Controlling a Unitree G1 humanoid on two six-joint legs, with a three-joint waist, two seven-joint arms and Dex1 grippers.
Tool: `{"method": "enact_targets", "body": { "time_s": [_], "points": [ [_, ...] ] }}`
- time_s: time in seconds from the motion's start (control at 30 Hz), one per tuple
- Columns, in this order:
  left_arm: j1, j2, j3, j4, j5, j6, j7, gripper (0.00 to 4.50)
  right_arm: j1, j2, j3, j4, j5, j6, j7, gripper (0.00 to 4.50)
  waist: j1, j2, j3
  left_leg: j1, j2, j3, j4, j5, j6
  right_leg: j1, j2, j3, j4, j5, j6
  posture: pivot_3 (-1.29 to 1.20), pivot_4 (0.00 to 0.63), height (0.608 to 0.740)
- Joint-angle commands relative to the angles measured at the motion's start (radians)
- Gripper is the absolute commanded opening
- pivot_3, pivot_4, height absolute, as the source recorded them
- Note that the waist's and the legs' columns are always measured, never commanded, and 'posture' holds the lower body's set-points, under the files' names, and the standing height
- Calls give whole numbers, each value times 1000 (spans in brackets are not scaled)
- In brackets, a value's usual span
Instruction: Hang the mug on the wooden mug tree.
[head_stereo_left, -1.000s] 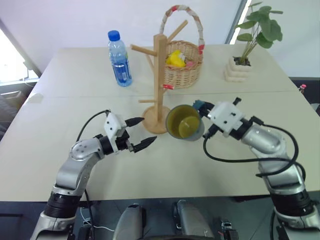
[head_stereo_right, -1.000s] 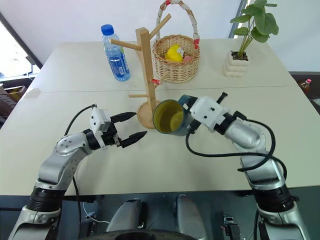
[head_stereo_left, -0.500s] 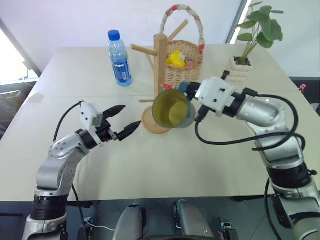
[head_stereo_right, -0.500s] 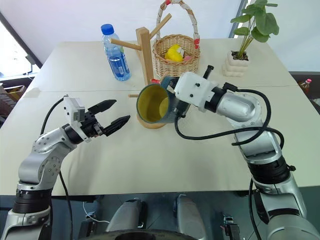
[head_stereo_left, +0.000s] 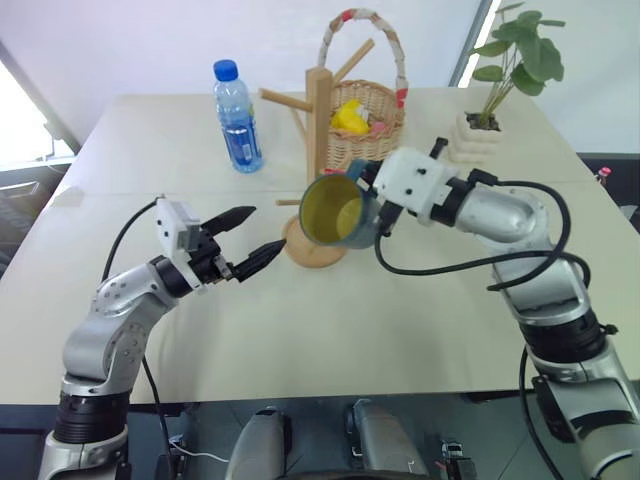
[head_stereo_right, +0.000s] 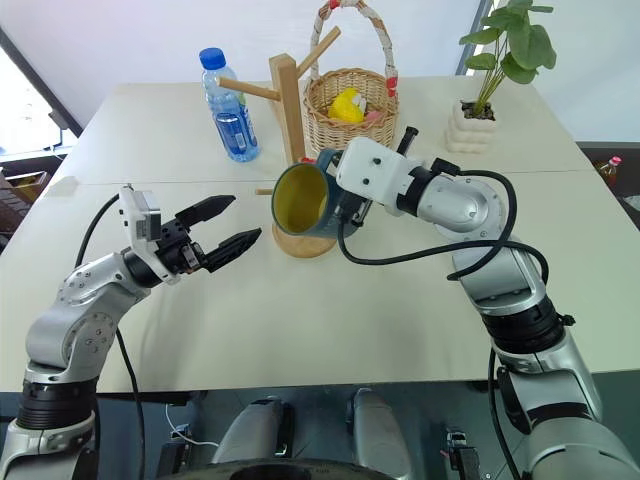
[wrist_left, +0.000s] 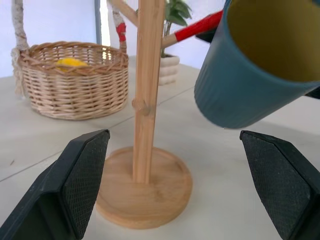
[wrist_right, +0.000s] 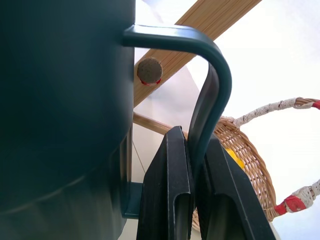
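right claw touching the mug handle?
Touching. The right wrist view shows the right claw shut on the mug handle, both fingers pressed against the loop.

Both arms: silver-grey rounded shells, black joint rings. White boxy wrist housings. Left gripper (head_stereo_left: 248, 233) and right gripper (wrist_right: 194, 195) carry black fingers, the left's pads (wrist_left: 82, 175) finely textured. Black cables loop along each forearm.

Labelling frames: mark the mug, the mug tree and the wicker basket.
mug (head_stereo_left: 335, 212), left eye view, on its yellow-olive inside.
mug tree (wrist_left: 146, 85), left wrist view, on the upright post.
wicker basket (head_stereo_right: 349, 125), right eye view, on the woven front wall.
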Motion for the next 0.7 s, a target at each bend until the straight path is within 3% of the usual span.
{"method": "enact_targets", "body": {
  "time_s": [0.03,0.7],
  "points": [
    [-17,16,17,-47,-30,10,-7,4500,-31,4,-5,-16,-20,7,-8,18,0,0,0,0,0,0,0,0,0,0,0,0,0,0,0,0,150,740],
    [-41,14,7,-62,-42,14,6,4500,-102,68,74,69,-112,49,-13,18,-1,0,0,0,0,0,0,0,0,-1,0,0,0,0,0,0,150,740]
  ]
}}
